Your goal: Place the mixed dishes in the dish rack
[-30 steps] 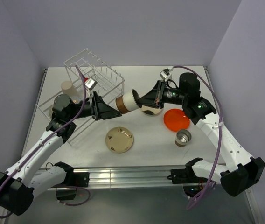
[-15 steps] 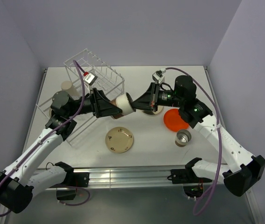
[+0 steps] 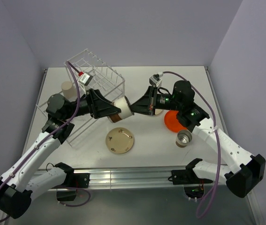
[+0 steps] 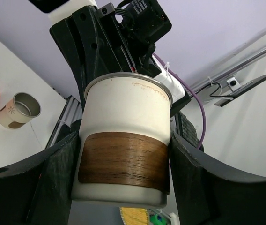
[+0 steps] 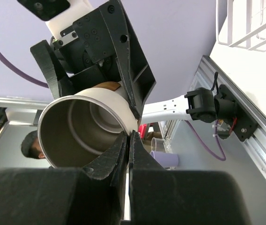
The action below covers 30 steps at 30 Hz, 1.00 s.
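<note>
Both grippers now clamp the metal cup (image 4: 123, 140): left gripper (image 4: 122, 161) just closed on its body, right gripper (image 5: 128, 140) stays pinched on its rim; hand-over toward the dish rack (image 3: 100, 77) is judged under way

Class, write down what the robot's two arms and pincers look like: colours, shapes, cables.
The left arm and right arm have white links and black joints. A purple cable loops along each. The left pincer and right pincer are black, each with two broad wedge-shaped fingers. A small pale camera box sits on each wrist.
</note>
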### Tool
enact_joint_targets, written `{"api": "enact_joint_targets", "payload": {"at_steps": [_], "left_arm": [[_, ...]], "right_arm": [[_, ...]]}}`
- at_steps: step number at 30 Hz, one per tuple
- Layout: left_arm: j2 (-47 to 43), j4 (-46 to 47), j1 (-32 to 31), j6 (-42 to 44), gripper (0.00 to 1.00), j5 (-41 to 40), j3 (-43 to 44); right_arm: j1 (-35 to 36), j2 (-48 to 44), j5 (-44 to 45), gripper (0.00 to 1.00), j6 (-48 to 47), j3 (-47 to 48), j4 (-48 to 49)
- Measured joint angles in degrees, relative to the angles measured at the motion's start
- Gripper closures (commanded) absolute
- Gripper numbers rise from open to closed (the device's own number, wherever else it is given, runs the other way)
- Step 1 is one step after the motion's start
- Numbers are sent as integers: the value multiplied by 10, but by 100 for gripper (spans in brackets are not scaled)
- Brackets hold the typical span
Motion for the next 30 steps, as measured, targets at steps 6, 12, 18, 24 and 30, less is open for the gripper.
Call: {"api": "enact_joint_targets", "payload": {"at_steps": [6, 12, 18, 24, 30], "left_arm": [[-16, -55, 0, 22, 100, -12, 9], [-51, -272, 47, 117, 100, -68, 92], [-97, -475, 226, 174, 100, -140, 159], [-107, -610, 297, 191, 100, -222, 160], [-66, -684, 338, 201, 100, -287, 155]], "right_arm": [[2, 8, 2, 54, -3, 0, 2], [-14, 10, 45, 32, -77, 35, -91], [-51, -9, 134, 33, -184, 96, -243], [-64, -54, 195, 33, -256, 111, -341], [-77, -78, 223, 33, -298, 111, -396]]}}
